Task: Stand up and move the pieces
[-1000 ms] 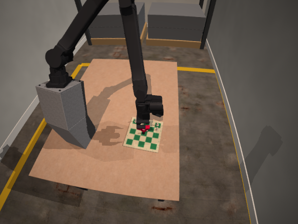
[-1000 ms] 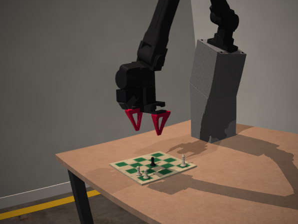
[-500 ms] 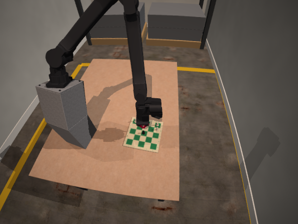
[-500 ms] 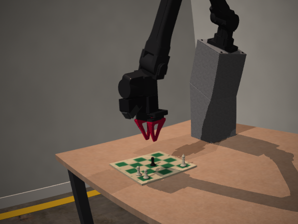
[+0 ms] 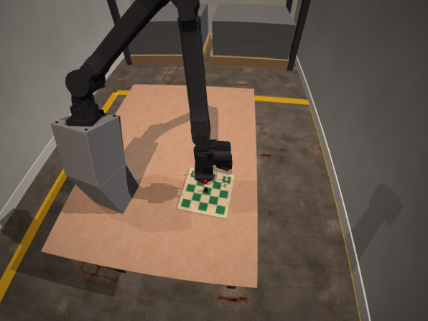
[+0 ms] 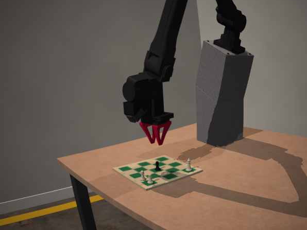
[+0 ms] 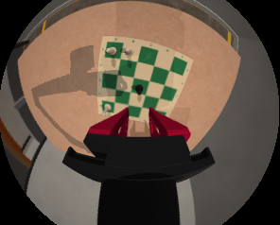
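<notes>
Red-fingered gripper (image 6: 155, 141), narrowed and holding nothing, hangs above the board (image 6: 130, 173) near the table's (image 6: 232, 169) front edge, seemingly approaching the black pawn (image 6: 157, 165); next, descend.

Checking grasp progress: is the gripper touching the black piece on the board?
No, the gripper hangs well above the board, apart from the black piece.
</notes>
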Motion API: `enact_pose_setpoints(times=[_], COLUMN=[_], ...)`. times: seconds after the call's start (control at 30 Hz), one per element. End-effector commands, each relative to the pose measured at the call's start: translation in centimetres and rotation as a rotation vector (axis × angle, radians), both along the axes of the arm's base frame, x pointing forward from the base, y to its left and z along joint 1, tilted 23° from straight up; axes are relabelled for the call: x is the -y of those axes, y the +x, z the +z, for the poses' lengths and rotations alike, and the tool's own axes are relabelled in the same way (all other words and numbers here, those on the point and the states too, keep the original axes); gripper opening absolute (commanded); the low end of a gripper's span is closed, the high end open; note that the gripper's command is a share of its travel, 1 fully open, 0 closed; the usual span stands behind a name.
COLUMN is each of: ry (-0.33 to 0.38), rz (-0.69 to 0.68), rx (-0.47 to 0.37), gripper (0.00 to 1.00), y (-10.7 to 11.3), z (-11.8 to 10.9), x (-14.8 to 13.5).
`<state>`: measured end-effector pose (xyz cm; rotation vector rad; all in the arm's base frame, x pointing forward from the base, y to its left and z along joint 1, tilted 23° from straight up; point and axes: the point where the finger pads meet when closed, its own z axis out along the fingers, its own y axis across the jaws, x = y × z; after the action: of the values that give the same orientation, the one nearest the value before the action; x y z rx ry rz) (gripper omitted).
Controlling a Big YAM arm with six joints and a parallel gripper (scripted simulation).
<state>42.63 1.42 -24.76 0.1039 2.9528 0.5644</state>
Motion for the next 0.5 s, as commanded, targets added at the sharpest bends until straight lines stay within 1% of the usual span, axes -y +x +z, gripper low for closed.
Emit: enact_pose_setpoints(times=[0.0, 0.27, 0.47], ry=[-0.003, -0.003, -0.003], rz=[-0.027, -0.027, -0.026], rx=[0.027, 0.027, 0.022], gripper=[0.33, 0.33, 0.33], y=[1.32, 1.3, 1.14], z=[0.91, 0.87, 0.4], x=[1.0, 0.99, 0.81])
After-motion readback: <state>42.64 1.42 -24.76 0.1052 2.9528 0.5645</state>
